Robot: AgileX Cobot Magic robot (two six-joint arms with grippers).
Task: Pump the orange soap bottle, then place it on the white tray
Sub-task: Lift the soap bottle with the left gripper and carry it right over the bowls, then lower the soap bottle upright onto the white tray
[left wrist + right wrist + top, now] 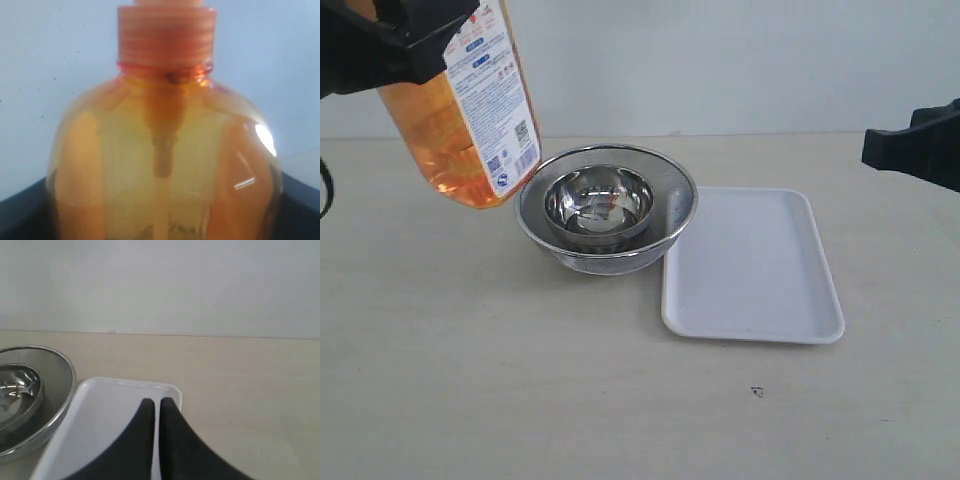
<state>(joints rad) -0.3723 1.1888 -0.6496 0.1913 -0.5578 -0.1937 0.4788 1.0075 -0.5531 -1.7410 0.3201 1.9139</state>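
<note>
I count one tall translucent orange plastic soap bottle (460, 130), one flat white rectangular tray (752, 265), one round steel mesh strainer (675, 215) and one shiny steel bowl (560, 200) — four kinds, a single of each. I have two black robot arms — a left arm (360, 50) and a right arm (915, 150). One beige table (470, 380).
</note>
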